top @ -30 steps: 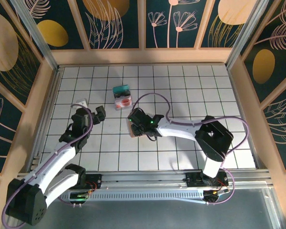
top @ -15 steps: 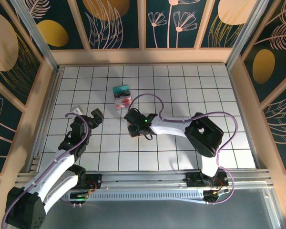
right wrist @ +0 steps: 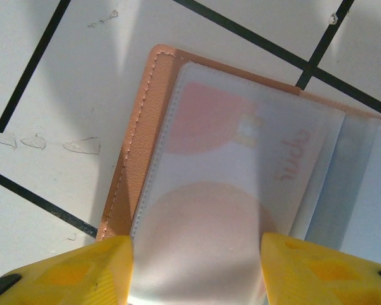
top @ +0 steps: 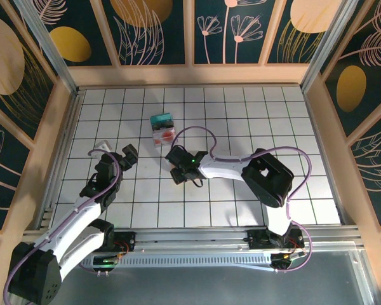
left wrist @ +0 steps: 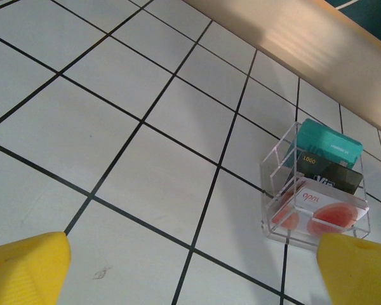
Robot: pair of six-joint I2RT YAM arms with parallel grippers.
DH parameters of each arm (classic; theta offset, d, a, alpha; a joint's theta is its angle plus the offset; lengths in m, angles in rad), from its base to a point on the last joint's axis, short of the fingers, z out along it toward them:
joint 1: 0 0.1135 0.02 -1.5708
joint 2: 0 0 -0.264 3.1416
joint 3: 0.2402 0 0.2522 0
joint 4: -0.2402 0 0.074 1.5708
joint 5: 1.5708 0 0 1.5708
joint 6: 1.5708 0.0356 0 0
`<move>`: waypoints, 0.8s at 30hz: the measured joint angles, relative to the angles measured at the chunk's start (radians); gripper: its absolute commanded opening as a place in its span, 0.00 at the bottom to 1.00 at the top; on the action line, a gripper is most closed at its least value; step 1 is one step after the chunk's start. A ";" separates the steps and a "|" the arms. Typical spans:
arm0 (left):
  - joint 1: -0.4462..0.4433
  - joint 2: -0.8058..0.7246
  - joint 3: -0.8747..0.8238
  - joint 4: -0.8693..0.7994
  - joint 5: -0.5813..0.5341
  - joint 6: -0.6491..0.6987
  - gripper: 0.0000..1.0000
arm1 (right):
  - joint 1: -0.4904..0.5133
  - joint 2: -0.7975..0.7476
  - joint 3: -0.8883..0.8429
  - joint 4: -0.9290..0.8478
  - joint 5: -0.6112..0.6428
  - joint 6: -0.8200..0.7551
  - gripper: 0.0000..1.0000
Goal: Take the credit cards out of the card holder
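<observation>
Two grippers are seen from above on the white tiled table (top: pixel 273 114). The left gripper (top: pixel 128 155) is held near the left side. The right gripper (top: pixel 176 166) is lowered near the middle, close to a clear box (top: pixel 162 129).

At the left wrist, the yellow fingers (left wrist: pixel 25 270) are spread wide with nothing between them, and the clear box of cards is seen beyond.

At the right wrist, the card holder (right wrist: pixel 143 146) is laid open on the tiles between the parted fingers (right wrist: pixel 82 270). A pink-patterned card (right wrist: pixel 222 190) is seen in its clear sleeve. The holder is not pinched yet.
</observation>
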 measured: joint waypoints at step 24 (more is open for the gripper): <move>0.000 0.003 0.033 -0.024 -0.008 0.061 0.99 | -0.037 0.000 -0.014 0.066 -0.090 0.048 0.15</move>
